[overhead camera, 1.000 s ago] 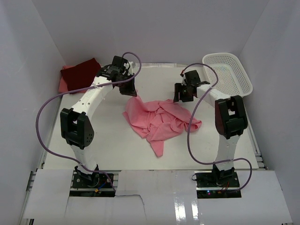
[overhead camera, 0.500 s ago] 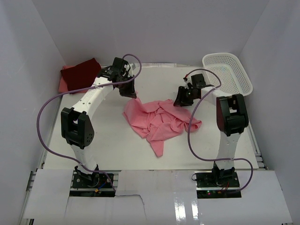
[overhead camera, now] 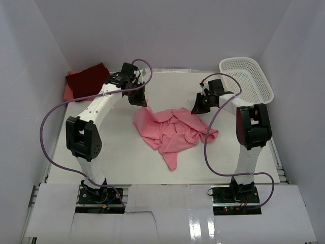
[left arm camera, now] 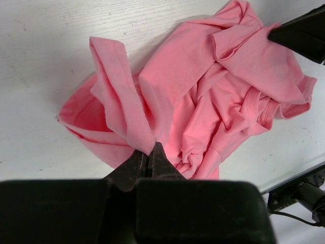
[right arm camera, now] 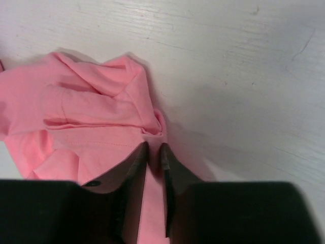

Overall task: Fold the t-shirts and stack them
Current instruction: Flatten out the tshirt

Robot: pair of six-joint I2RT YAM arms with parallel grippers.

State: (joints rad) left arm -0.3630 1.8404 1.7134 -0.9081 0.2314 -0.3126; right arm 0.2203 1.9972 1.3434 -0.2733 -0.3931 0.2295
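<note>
A crumpled salmon pink t-shirt (overhead camera: 172, 129) lies in the middle of the table. My left gripper (overhead camera: 143, 104) is shut on a fold at its far left corner, seen close up in the left wrist view (left arm camera: 151, 147), where the cloth (left arm camera: 203, 91) spreads out beyond the fingers. My right gripper (overhead camera: 195, 110) is shut on a bunched edge at the shirt's far right side; the right wrist view (right arm camera: 154, 146) shows pink cloth (right arm camera: 91, 117) pinched between the jaws. A dark maroon red t-shirt (overhead camera: 87, 79) lies folded at the far left corner on top of a light pink one (overhead camera: 68, 91).
A white plastic mesh basket (overhead camera: 247, 79) stands at the far right corner. White walls close in the table on three sides. Purple cables loop from both arms.
My right gripper has stayed low at the shirt's far right edge and closed on it. The left gripper has kept its hold and barely moved.
</note>
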